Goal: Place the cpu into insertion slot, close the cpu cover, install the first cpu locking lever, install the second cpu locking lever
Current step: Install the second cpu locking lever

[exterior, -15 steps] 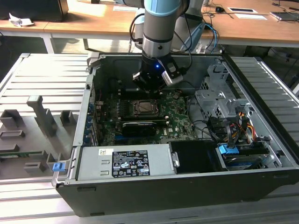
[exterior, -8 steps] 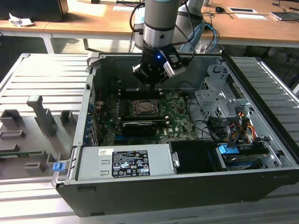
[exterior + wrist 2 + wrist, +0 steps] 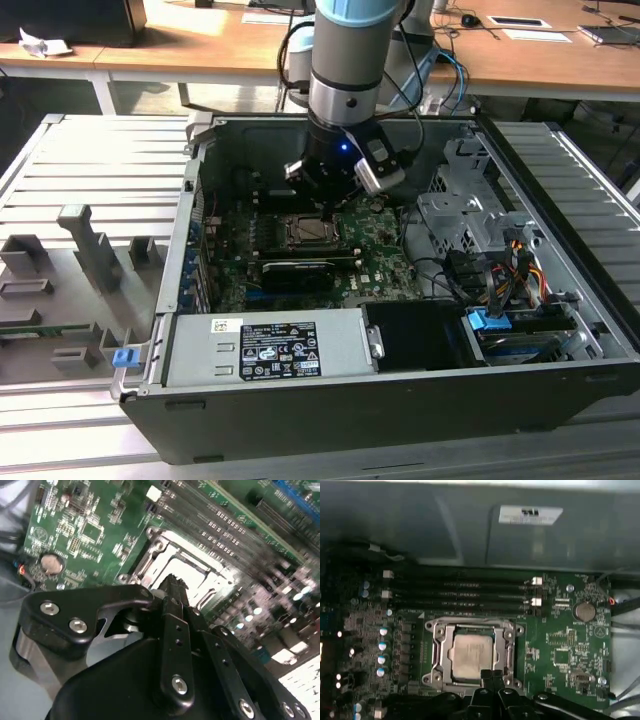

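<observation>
— Fingers [image 3: 492, 680] first: how do they stand?

— Pressed together into one narrow black tip, holding nothing. In the first wrist view that tip hangs at the near edge of the socket frame; in the second wrist view the gripper [image 3: 172, 587] points down at the same bright metal frame.

— And the chip?

— The cpu [image 3: 471, 656] lies flat in the insertion slot [image 3: 496, 636], its dull beige top showing through the square window of the cpu cover [image 3: 440, 652], which lies down flat around it. In the exterior view the cpu [image 3: 310, 231] sits just below the gripper [image 3: 330, 210].

— The levers?

— I cannot tell from these views whether they are latched.

— What lies around the socket?

— Green motherboard [image 3: 565, 650], with long black memory slots [image 3: 465, 592] beside the socket and a round coin battery [image 3: 584, 611] towards one corner. All of it sits inside an open computer case [image 3: 560, 385], a grey power supply [image 3: 265, 350] along its near side, resting on a ribbed metal desk [image 3: 90, 170].
</observation>
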`<state>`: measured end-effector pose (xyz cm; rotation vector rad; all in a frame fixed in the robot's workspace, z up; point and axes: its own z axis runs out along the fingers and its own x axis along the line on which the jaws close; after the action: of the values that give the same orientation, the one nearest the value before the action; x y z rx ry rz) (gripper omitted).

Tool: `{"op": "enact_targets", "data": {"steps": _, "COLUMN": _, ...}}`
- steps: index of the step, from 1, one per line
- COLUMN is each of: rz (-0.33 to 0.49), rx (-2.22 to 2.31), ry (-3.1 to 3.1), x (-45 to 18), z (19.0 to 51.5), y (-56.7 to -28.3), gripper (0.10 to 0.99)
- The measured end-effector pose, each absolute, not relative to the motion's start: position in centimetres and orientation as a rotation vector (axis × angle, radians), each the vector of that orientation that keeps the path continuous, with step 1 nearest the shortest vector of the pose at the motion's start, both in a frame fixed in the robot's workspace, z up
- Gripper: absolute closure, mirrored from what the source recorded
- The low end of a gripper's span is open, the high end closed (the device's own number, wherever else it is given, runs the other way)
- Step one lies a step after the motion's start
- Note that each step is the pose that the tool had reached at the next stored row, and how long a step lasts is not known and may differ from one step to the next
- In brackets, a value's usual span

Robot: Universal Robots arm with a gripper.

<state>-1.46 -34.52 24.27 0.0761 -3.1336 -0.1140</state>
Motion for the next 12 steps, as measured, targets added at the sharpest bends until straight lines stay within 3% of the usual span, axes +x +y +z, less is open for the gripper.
{"op": "enact_targets", "data": {"steps": 12, "rz": -0.258, "rx": 0.077, "ry": -3.127, "x": -1.6, "z": 23.9, "y": -38.0, "gripper": 0.980}}
